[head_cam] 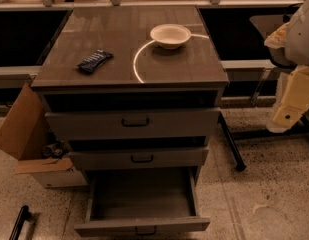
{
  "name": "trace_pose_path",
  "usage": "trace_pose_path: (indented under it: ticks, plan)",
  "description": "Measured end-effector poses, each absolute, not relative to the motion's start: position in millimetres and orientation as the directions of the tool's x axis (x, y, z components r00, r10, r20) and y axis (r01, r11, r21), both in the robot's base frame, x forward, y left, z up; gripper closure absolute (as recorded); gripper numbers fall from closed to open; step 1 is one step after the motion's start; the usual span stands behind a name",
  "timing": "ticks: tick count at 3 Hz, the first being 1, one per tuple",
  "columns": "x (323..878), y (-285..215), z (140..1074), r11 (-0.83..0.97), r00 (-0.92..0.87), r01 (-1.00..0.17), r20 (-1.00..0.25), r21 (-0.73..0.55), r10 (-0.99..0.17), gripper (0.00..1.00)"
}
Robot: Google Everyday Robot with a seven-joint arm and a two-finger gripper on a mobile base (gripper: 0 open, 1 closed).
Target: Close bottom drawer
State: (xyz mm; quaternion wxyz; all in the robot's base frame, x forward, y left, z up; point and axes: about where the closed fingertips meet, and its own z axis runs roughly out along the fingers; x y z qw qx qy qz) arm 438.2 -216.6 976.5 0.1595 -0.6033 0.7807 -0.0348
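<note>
The grey cabinet (134,74) has three drawers. The bottom drawer (142,226) is pulled far out toward me. Its inside is empty, and its slim front panel with a small black handle (145,231) sits at the lower edge of the camera view. The middle drawer (139,158) and top drawer (134,122) stand slightly out. My arm hangs at the right edge. Its cream-coloured gripper (286,115) is higher than the cabinet top, well to the right of the cabinet and touching nothing.
A white bowl (170,35) and a black packet (94,60) lie on the cabinet top. An open cardboard box (24,129) stands left of the cabinet. A black slanted leg (229,144) is on the right and a black bar (20,221) on the floor at lower left.
</note>
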Motion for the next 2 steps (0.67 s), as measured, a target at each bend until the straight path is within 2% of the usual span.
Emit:
trace_pose_path:
  ticks: [2]
  plan:
    - [432.9, -203.3, 954.2, 0.251, -0.197, -0.939, -0.227, -0.235, -0.954, 0.0]
